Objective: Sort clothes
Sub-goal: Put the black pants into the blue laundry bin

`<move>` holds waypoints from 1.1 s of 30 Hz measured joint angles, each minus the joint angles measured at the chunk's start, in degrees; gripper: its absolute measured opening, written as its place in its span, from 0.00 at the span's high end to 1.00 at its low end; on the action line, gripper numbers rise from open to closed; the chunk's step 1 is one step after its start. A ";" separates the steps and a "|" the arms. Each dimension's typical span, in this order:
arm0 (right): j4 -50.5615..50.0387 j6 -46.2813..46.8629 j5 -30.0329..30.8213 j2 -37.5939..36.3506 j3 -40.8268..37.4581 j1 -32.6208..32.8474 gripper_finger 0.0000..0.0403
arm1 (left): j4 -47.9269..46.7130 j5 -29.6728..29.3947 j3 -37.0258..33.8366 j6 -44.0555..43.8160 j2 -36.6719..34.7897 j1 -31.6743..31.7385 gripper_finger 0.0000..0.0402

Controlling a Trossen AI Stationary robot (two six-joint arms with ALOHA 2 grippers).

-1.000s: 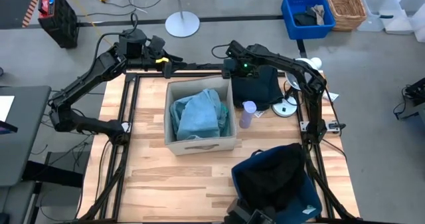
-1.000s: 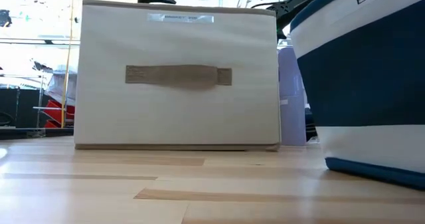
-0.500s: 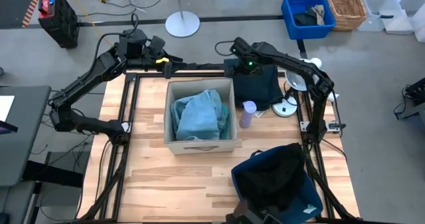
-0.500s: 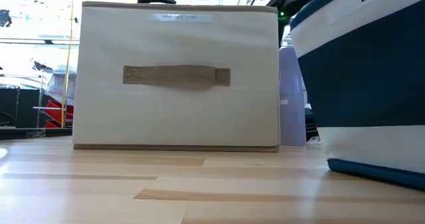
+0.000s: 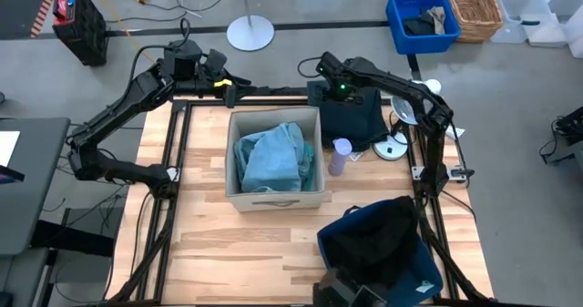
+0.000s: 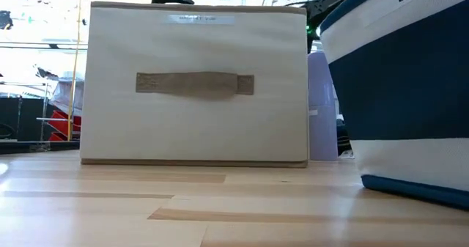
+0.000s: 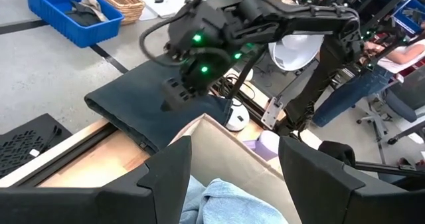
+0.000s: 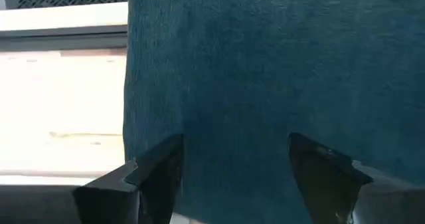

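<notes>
A dark green garment [image 5: 355, 120] lies flat on the table's far right part, right of the beige box [image 5: 273, 198]. My right gripper [image 5: 321, 93] hangs open, pointing down over that garment's far left corner; its wrist view is filled with the green fabric [image 8: 265, 71]. A pale blue-grey garment [image 5: 269, 157] lies in the box, with a turquoise one [image 5: 310, 166] along the box's right wall. A black garment [image 5: 373, 239] lies in the navy bin [image 5: 414, 275]. My left gripper [image 7: 236, 184] is open, high over the box's far left corner.
A lavender bottle [image 5: 339, 155] stands between the box and the green garment. A white round-footed object [image 5: 393, 148] sits at the table's right edge. The navy bin fills the near right corner. Bare wood lies left of the box and in front of it.
My right gripper has rolled a little about its own pointing line above the green garment and stays open. The garment lies as before.
</notes>
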 joint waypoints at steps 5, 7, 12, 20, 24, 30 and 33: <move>0.34 1.14 -0.03 4.74 0.09 1.26 0.29 | 0.02 0.00 0.00 0.00 0.00 0.00 0.45; 0.74 1.27 -0.04 6.46 0.09 1.71 0.29 | 0.00 0.02 0.00 0.00 0.00 0.00 0.45; 1.62 1.49 0.34 7.12 2.07 1.81 0.29 | -1.18 0.94 0.02 0.34 0.00 0.00 0.45; -0.01 0.17 -1.57 7.43 2.12 2.19 0.29 | -1.53 0.92 0.01 0.68 0.00 0.00 0.45; -0.85 -0.28 -2.93 7.44 2.12 2.17 0.30 | -1.49 0.92 0.02 0.70 0.00 0.00 0.45; -3.41 -1.35 -3.61 7.44 2.12 2.16 0.48 | -1.44 0.92 0.01 1.11 0.00 0.00 0.45; -5.07 -1.92 -4.24 7.44 2.12 2.16 0.65 | -1.42 0.92 0.00 1.18 0.00 0.00 0.45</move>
